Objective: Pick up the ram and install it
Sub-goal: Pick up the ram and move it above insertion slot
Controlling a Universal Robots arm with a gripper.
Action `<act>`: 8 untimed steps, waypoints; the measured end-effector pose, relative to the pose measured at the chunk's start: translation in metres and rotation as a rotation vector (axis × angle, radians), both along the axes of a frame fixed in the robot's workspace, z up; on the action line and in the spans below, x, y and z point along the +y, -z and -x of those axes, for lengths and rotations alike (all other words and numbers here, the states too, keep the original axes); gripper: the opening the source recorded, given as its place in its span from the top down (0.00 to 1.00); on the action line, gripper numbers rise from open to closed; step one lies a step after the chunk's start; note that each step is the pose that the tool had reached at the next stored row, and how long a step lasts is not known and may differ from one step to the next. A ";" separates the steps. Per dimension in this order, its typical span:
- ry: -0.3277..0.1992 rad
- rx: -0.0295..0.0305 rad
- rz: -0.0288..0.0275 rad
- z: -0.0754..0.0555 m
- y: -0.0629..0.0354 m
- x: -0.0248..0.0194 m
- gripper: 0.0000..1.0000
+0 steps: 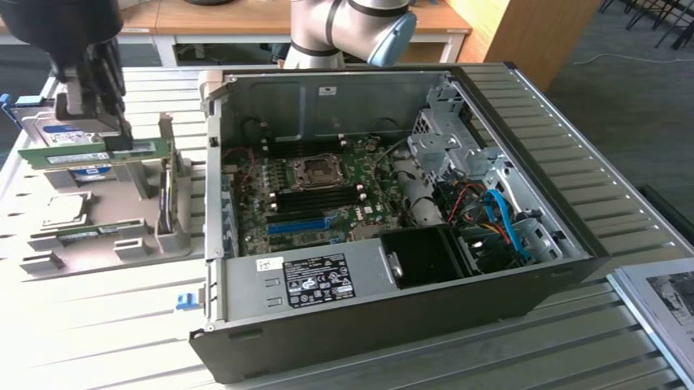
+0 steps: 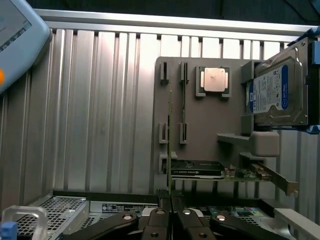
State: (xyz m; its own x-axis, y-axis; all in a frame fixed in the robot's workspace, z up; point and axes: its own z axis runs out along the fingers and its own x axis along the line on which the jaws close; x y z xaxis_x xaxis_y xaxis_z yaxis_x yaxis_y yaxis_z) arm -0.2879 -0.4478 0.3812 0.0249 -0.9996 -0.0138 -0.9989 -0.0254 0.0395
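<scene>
**Exterior view.** Gripping the ram [image 1: 65,156] in the gripper [image 1: 96,140], fingers clenched on its upper edge near mid-length. Holding the stick on edge, labelled face toward the camera, long axis running nearly level from the exterior view's left to its right. Hanging it over the grey parts holder [image 1: 103,244], in front of the hard drive [image 1: 49,130]; leaving clearance from the holder undecided. Reaching down steeply onto the stick, wrist close to vertical, with the arm column [image 1: 347,32] rising behind the open computer case [image 1: 434,268]. Leaving the motherboard [image 1: 358,213] well apart, toward the exterior view's right of the gripped stick. Judging the dark long slots [image 1: 314,191] beside the processor socket [image 1: 318,168] to be lying roughly parallel to the stick's long axis.

**Wrist view.** Looking along the fingers [image 2: 161,207] and seeing the ram [image 2: 170,145] edge-on, as a thin line emerging from the gripper [image 2: 171,202] and extending out beyond the tips. Pinching it from both sides, with no gap showing between pads and board. Hovering over the grey parts holder [image 2: 200,125], near the processor chip [image 2: 215,80], the hard drive [image 2: 277,92] and an expansion card [image 2: 197,170] seated there. Catching the rim of the computer case [image 2: 60,205] close under the fingers.
</scene>
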 end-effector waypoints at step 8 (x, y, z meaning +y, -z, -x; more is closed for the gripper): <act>0.000 -0.0001 -0.0001 -0.019 0.0001 0.0000 0.88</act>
State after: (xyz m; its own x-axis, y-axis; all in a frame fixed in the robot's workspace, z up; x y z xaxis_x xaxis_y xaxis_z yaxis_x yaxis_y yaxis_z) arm -0.2686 -0.4478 0.3812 0.0249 -0.9996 -0.0140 -0.9989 -0.0254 0.0394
